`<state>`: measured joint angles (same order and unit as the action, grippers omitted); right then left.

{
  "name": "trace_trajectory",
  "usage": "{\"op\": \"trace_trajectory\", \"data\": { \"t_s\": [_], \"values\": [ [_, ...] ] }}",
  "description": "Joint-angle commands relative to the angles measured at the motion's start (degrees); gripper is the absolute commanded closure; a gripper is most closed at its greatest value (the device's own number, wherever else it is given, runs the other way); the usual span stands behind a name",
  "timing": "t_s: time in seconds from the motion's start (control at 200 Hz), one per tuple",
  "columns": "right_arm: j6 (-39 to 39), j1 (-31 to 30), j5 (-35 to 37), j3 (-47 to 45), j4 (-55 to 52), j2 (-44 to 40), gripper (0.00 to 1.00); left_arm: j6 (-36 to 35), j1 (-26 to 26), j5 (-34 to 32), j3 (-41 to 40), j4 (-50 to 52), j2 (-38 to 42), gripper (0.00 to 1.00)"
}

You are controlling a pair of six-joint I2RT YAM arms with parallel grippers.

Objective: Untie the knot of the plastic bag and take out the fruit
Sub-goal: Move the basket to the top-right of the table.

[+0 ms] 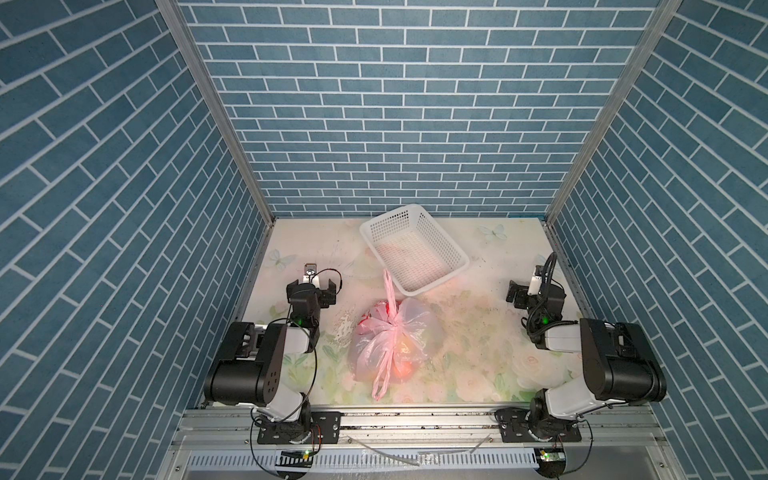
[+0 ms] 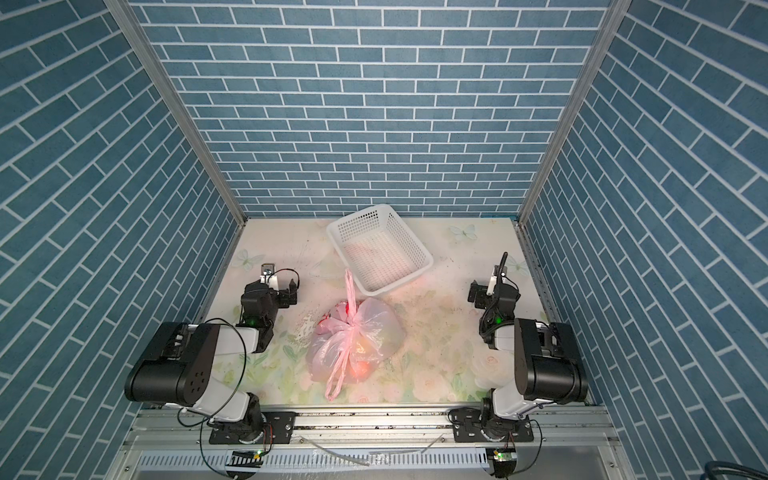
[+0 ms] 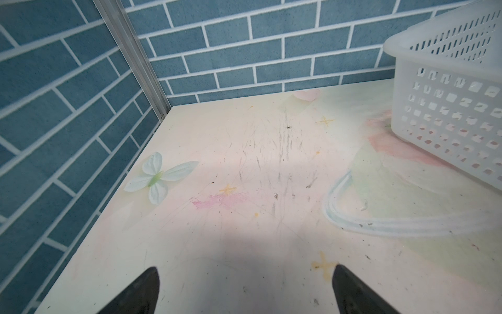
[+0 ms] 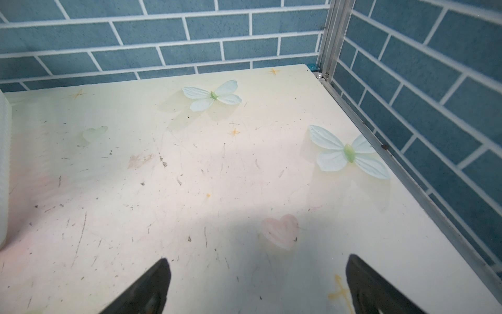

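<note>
The pale pink plastic bag (image 1: pixel 417 322) (image 2: pixel 380 328) lies mid-table, in both top views. Its knot (image 1: pixel 393 323) (image 2: pixel 352 326) sits on top, tied. One loop handle (image 1: pixel 389 286) trails toward the basket and the other (image 1: pixel 381 380) toward the front edge. The fruit shows only as an orange-red glow (image 1: pixel 401 369) (image 2: pixel 360 370) through the film. My left gripper (image 1: pixel 311 286) (image 2: pixel 274 291) (image 3: pixel 244 269) stands open to the left of the bag, over bare table. On the bag's right, my right gripper (image 1: pixel 536 293) (image 2: pixel 494 293) (image 4: pixel 258 259) is open and empty. Neither wrist view shows the bag.
A white perforated basket (image 1: pixel 386 215) (image 2: pixel 357 216) (image 3: pixel 448 108) stands empty behind the bag, turned at an angle; its edge (image 4: pixel 2 163) shows in the right wrist view. Blue brick walls close in the table on three sides. A metal rail (image 1: pixel 415 419) runs along the front.
</note>
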<state>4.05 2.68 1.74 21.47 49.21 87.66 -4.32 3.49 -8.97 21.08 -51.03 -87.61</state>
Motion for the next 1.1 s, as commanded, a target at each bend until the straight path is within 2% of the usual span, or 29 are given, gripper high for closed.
{"op": "trace_trajectory", "data": {
  "t_s": [0.0, 0.78, 0.845, 0.905, 1.0, 1.095],
  "values": [
    [-1.2, -0.1, -0.1, 1.2, 0.3, 0.8, 0.01, 0.4, -0.3, -0.1, 0.7, 0.3, -0.3, 0.0],
    [-1.1, -0.1, -0.2, 1.1, 0.3, 0.3, 0.01, 0.3, -0.3, -0.1, 0.5, 0.1, -0.1, 0.0],
    [-1.7, -0.3, -0.9, 2.0, -3.8, -2.9, 0.03, -0.7, 0.3, -0.2, 0.5, 0.7, 1.2, 0.0],
    [-0.7, -0.5, 0.3, 4.2, -12.5, -7.8, 0.02, -2.6, 1.8, -0.6, 1.1, 4.7, 4.6, 0.01],
    [2.3, -0.9, -1.0, 8.8, -27.0, -13.5, 0.02, -3.6, 4.1, -3.0, 4.1, 15.1, 10.5, 0.0],
    [4.9, -3.0, -3.6, 13.1, -36.9, -16.6, 0.02, -0.1, 5.5, -3.5, 8.6, 26.2, 14.5, 0.0]
  ]
}}
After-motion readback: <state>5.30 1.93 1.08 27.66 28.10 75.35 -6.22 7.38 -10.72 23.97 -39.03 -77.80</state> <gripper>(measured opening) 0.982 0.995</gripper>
